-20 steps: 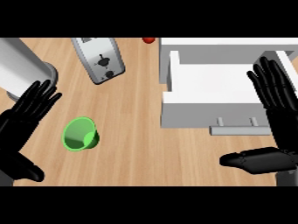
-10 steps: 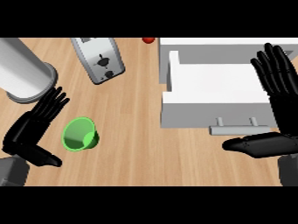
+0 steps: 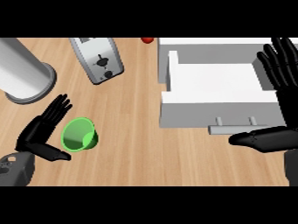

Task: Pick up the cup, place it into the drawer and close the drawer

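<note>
Head view. A small green plastic cup (image 3: pixel 79 134) sits on the pale wooden bench (image 3: pixel 132 148), lower left, well apart from the drawer. The black left hand (image 3: pixel 43 131) is just beside it, fingers straight and spread and thumb swung out below. I judge it is set to close round the cup; contact unclear. The black right hand (image 3: pixel 292 105) is open, fingers up, resting at the right edge. The white box drawer (image 3: pixel 206 114) stands pulled out, ready to receive the cup. A grey metal cylinder (image 3: pixel 19 74) and a silver slotted appliance (image 3: pixel 99 59) stand at the back. No room shows beyond the bench.

Left hand (image 3: pixel 37 134) open beside cup (image 3: pixel 79 134), perhaps touching.
</note>
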{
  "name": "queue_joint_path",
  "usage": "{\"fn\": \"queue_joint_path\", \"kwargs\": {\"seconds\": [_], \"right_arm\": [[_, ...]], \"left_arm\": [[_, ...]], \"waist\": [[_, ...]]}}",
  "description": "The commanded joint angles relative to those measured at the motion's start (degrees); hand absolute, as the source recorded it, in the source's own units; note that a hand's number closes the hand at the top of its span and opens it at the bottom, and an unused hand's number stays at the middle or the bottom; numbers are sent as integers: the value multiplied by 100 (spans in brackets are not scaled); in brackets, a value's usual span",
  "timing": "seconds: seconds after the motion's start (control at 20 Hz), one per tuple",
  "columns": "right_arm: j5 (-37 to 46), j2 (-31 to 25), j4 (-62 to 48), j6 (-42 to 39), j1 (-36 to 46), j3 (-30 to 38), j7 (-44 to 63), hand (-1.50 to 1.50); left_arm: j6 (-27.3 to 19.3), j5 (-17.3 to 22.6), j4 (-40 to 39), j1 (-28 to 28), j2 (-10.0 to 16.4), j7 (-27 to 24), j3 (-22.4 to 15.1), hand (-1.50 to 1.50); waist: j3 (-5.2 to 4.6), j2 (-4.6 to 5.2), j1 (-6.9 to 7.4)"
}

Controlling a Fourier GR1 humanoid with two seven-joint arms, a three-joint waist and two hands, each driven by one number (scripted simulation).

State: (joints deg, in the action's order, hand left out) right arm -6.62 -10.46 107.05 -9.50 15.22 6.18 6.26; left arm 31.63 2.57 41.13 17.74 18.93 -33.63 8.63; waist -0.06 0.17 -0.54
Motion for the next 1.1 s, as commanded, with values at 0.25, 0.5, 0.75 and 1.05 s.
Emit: {"fn": "queue_joint_path", "kwargs": {"seconds": [0.25,0.5,0.75,1.05], "right_arm": [[282,136,-256,66,101,-184,-251,-150],[114,-18,-16,-90,-64,-54,-169,-150],[3,-4,-212,-40,210,15,-10,-150],[-134,-107,-29,-120,132,133,58,-150]], "left_arm": [[-34,-773,-2114,640,186,-1923,-131,-150],[-274,-838,-2533,742,-21,-2300,-149,-150],[-353,-931,-2615,658,-234,-2697,-256,-150],[-445,-900,-2889,1065,-233,-2650,-161,-150]], "waist": [[-10,32,-52],[-17,43,-116],[-19,51,-73],[-28,73,-192]]}}
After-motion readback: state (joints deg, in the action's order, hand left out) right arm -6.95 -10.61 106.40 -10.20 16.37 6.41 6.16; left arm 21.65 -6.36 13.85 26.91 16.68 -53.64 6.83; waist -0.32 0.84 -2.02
